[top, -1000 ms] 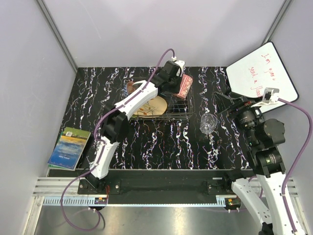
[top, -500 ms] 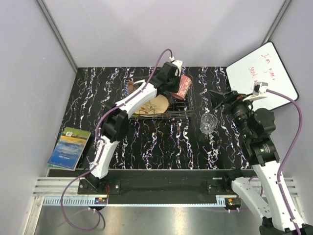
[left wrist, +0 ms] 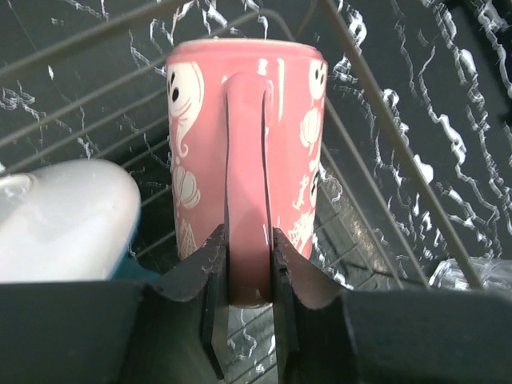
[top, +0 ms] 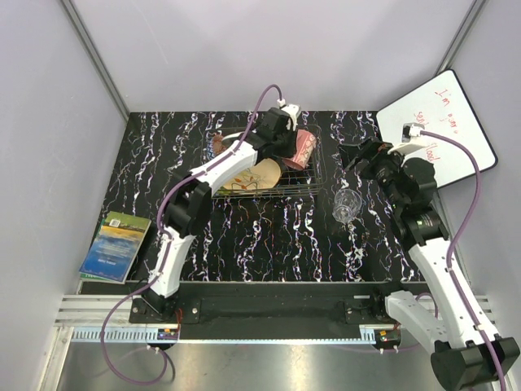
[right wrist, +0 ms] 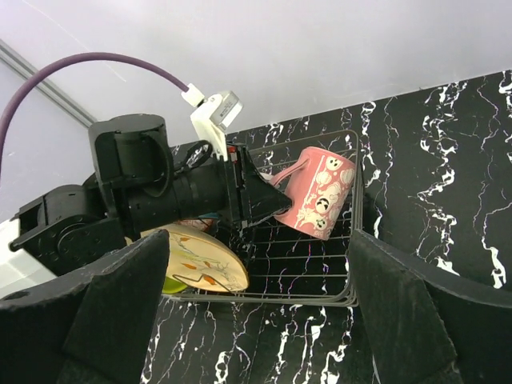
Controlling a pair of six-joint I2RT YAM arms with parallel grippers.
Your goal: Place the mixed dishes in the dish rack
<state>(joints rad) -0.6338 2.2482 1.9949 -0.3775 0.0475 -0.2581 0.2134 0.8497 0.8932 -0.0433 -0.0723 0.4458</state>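
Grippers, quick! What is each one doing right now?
Left gripper: shut on the handle of the pink ghost-patterned ceramic mug.
Right gripper: open, holding nothing.

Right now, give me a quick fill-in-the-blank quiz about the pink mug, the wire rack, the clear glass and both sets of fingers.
1. The left fingers pinch the pink ghost-print ceramic mug by its ____.
2. Outside the dark wire dish rack, the clear glass sits on the black marbled table, nearer the ____ arm.
3. The right fingers stand wide ____, holding nothing.

Missing words: handle; right; open.
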